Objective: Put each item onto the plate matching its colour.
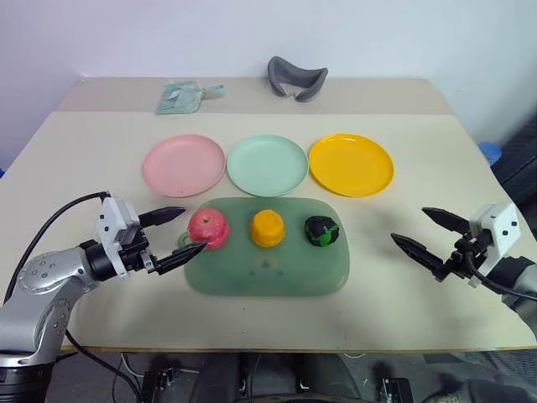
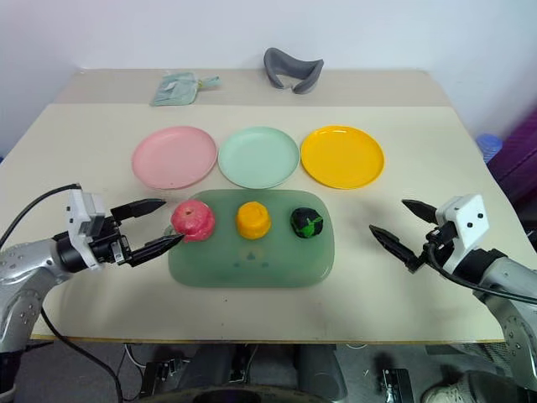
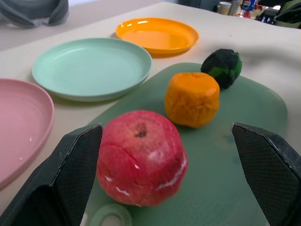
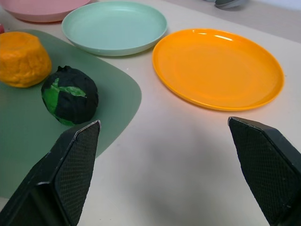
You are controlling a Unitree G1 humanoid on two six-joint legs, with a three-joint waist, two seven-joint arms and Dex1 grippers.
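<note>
Pink, mint and orange round plastic plates [image 1: 183,164] [image 1: 267,165] [image 1: 351,164] sit bare in a row on my beige desk [image 1: 436,151]; nothing is sorted yet. All three toy foods rest on the translucent green tray [image 1: 267,275]: pinkish-red apple [image 1: 208,227], orange-yellow lump [image 1: 268,227], dark green-and-black ball [image 1: 320,231]. My left pincer [image 1: 174,232] stands apart, just left of the apple, which I judge goes first. My right pincer [image 1: 424,231] hangs apart beside the tray. The head views show a grey curved object [image 1: 295,78] and a pale pouch [image 1: 180,96] at the back; the left wrist view shows the apple's stem dimple.
</note>
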